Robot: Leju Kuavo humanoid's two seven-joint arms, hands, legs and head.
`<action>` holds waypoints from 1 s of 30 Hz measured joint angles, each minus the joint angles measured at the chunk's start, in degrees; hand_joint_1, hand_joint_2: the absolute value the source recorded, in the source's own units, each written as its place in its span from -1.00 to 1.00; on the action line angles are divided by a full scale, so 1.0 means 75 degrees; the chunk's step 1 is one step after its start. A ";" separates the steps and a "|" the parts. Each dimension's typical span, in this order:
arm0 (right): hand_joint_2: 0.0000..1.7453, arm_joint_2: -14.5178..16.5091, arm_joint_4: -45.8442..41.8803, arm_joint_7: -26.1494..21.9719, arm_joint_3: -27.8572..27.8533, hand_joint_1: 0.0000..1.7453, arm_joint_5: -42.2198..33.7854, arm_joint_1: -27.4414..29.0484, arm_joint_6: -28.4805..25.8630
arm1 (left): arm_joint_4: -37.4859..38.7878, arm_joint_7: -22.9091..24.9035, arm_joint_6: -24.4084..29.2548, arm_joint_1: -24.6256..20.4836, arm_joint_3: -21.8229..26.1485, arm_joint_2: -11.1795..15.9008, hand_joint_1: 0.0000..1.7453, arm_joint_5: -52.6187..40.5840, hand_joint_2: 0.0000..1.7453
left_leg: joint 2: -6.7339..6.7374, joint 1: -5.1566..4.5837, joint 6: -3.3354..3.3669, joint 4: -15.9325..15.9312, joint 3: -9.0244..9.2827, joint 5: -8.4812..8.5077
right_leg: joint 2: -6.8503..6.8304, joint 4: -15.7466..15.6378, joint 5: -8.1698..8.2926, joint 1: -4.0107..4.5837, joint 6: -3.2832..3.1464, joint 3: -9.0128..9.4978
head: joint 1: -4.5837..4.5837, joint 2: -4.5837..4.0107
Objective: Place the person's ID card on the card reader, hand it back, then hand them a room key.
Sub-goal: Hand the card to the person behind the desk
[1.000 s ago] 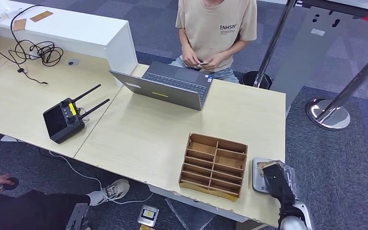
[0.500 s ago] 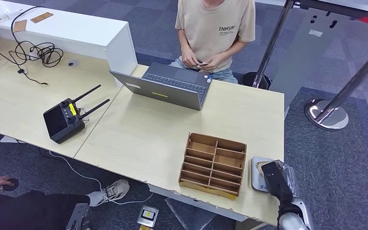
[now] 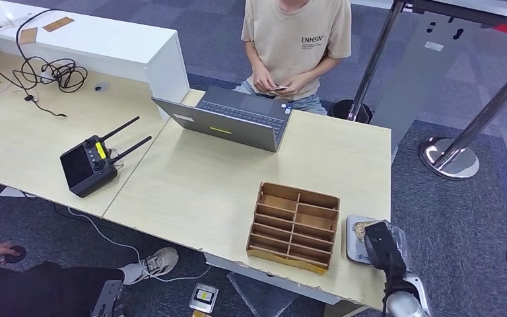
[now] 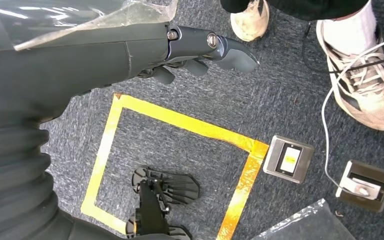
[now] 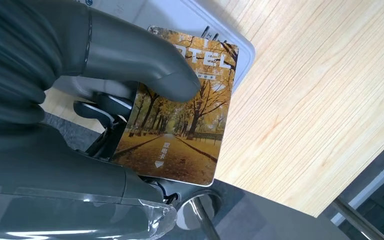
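My right hand (image 3: 383, 246) hovers over the table's front right corner and pinches a card (image 5: 180, 135) between thumb and fingers. The card is printed with an autumn tree avenue and the word HOTEL. It hangs just over the flat white card reader (image 3: 354, 246), whose corner (image 5: 200, 20) shows behind the card; whether they touch I cannot tell. In the head view the card (image 3: 360, 230) peeks out beside the hand. My left hand (image 4: 180, 50) hangs over the floor, fingers loosely bent, holding nothing. Across the table a person (image 3: 296, 39) holds something small in both hands.
A wooden compartment tray (image 3: 295, 228) stands just left of the reader. An open laptop (image 3: 231, 119) sits at the far edge before the person. A black controller with two antennas (image 3: 87, 168) lies on the left. Chrome post bases (image 3: 450, 158) stand right of the table (image 3: 198, 191).
My right hand has shifted a little to the right over the reader, still holding the card. The person has barely moved.
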 joint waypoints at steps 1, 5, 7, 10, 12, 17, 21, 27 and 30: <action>1.00 -0.0012 -0.0072 -0.0006 -0.0011 1.00 -0.0075 0.0027 0.0034 | 0.0000 -0.0013 0.0002 0.0001 -0.0001 -0.0001 -1.00 0.0012 1.00 | 0.0001 0.0000 0.0000 0.0000 -0.0002 0.0000 | 0.0000 0.0000 0.0001 0.0000 0.0001 -0.0001 | 0.0000 0.0000; 1.00 -0.0077 -0.0478 0.0036 -0.0064 1.00 -0.0321 0.0187 0.0176 | 0.0000 -0.0084 0.0002 0.0003 -0.0001 -0.0003 -1.00 0.0059 1.00 | -0.0001 0.0000 -0.0001 0.0000 -0.0015 0.0002 | 0.0000 0.0000 0.0001 0.0001 0.0000 -0.0009 | -0.0001 0.0000; 1.00 -0.0102 -0.0793 0.0005 -0.0122 1.00 -0.0457 0.0308 0.0257 | 0.0000 -0.0095 0.0002 0.0004 -0.0004 -0.0004 -1.00 0.0082 1.00 | -0.0002 0.0000 -0.0002 0.0000 -0.0024 0.0003 | 0.0000 0.0002 0.0002 0.0002 0.0000 -0.0015 | -0.0001 0.0000; 1.00 -0.0128 -0.1340 0.0037 -0.0211 1.00 -0.0564 0.0488 0.0360 | 0.0000 -0.0100 0.0002 0.0005 -0.0016 -0.0004 -1.00 0.0101 1.00 | -0.0003 0.0000 -0.0004 0.0000 -0.0042 0.0005 | -0.0001 0.0003 0.0002 0.0002 0.0000 -0.0032 | -0.0001 0.0000; 1.00 -0.0137 -0.1617 0.0063 -0.0240 1.00 -0.0596 0.0572 0.0386 | 0.0000 -0.0101 0.0002 0.0005 -0.0028 -0.0006 -1.00 0.0106 1.00 | -0.0003 0.0000 -0.0005 0.0000 -0.0056 0.0007 | -0.0001 0.0004 0.0002 0.0002 0.0000 -0.0045 | 0.0000 0.0000; 1.00 -0.0156 -0.2166 -0.0046 -0.0343 1.00 -0.0667 0.0720 0.0407 | 0.0000 -0.0101 0.0006 0.0006 -0.0046 -0.0007 -1.00 0.0106 1.00 | -0.0003 0.0000 -0.0005 0.0000 -0.0082 0.0007 | -0.0002 0.0006 0.0002 0.0001 0.0000 -0.0067 | 0.0000 0.0000; 1.00 -0.0165 -0.2845 -0.0052 -0.0469 1.00 -0.0657 0.0753 0.0407 | 0.0000 -0.0103 0.0011 0.0005 -0.0073 -0.0007 -1.00 0.0116 1.00 | -0.0003 -0.0001 -0.0005 0.0001 -0.0097 0.0007 | -0.0002 0.0006 0.0002 0.0000 0.0000 -0.0082 | -0.0001 0.0000; 1.00 -0.0141 -0.4223 0.0153 -0.0688 1.00 -0.0125 0.0578 0.0212 | 0.0000 -0.0137 0.0005 0.0003 -0.0164 -0.0007 -1.00 0.0089 1.00 | -0.0005 -0.0001 -0.0005 0.0001 -0.0108 0.0008 | -0.0003 0.0010 0.0002 0.0001 0.0000 -0.0091 | -0.0001 0.0000; 1.00 -0.0083 -0.4897 0.0320 -0.0727 1.00 0.0342 0.0248 0.0166 | 0.0000 -0.0177 -0.0007 -0.0008 -0.0205 -0.0007 -1.00 0.0036 1.00 | -0.0004 -0.0001 -0.0007 0.0001 -0.0111 0.0012 | -0.0003 0.0014 0.0004 0.0001 -0.0002 -0.0096 | -0.0001 0.0000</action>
